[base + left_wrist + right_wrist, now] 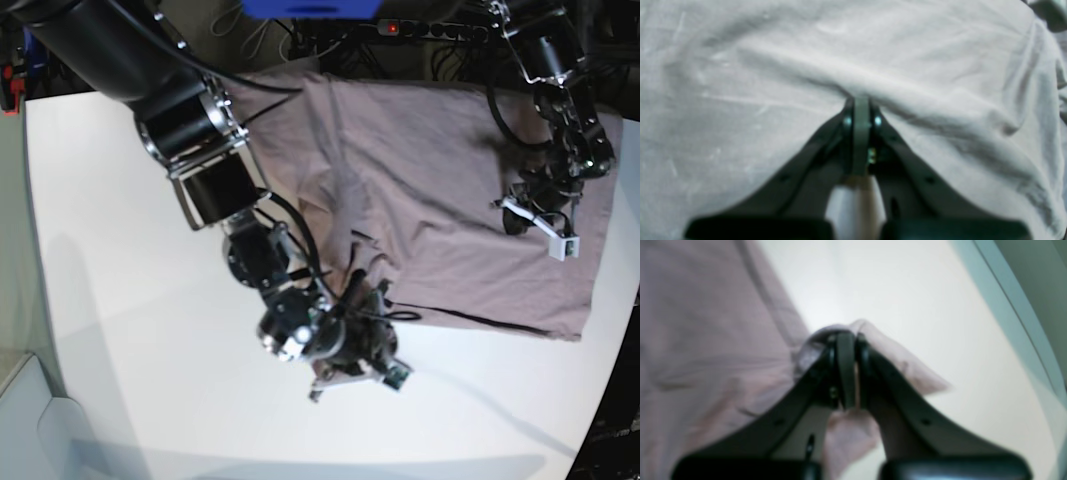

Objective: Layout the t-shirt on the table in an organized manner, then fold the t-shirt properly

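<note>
Near the front middle of the base view we see the right gripper (352, 362) low over the white desk (120, 300), its jaws pinched tight on a bunched sleeve or corner of the mauve-pink t-shirt (450, 200); its blurred wrist view leaves us unsure which. The t-shirt lies spread across the desk's far right part, rumpled toward the middle. At the right, the left gripper (540, 215) sits on the cloth with jaws closed, seemingly nipping a fold.
</note>
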`<state>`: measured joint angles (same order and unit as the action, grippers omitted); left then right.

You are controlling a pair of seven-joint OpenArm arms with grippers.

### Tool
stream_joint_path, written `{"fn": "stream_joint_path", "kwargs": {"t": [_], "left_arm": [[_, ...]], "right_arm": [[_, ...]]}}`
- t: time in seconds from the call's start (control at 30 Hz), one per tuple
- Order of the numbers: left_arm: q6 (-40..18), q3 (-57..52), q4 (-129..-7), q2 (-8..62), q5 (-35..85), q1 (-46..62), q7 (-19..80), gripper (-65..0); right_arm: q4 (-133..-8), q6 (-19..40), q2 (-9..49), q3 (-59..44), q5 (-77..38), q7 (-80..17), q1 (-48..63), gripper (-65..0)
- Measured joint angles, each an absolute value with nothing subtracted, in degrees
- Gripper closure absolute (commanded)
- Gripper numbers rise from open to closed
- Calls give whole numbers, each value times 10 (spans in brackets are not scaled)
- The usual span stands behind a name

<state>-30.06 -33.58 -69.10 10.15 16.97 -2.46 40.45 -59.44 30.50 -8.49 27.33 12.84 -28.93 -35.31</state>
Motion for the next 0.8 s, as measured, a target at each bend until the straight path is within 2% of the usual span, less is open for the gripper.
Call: {"fn": "stream_joint_path", "kwargs": {"t": [0.1, 0.17, 0.3, 0.5, 0.8], "left_arm": [[-301, -335, -691, 102, 170, -26, 406, 0], [-301, -335, -691, 102, 172, -26, 406, 0], [-301, -336, -689, 102, 167, -26, 404, 0], [-302, -336, -689, 102, 172, -26, 404, 0], [-302, -336, -687, 103, 172, -26, 404, 0]], "right_arm": [[-630, 313, -83, 314, 128, -288, -319, -173], [-681, 338, -60, 335, 129, -288, -294, -239], [-768, 349, -41, 321, 131, -293, -262, -326], [-788, 347, -35, 209, 131, -353, -231, -347], [-683, 347, -46, 161, 128, -354, -215, -348]]}}
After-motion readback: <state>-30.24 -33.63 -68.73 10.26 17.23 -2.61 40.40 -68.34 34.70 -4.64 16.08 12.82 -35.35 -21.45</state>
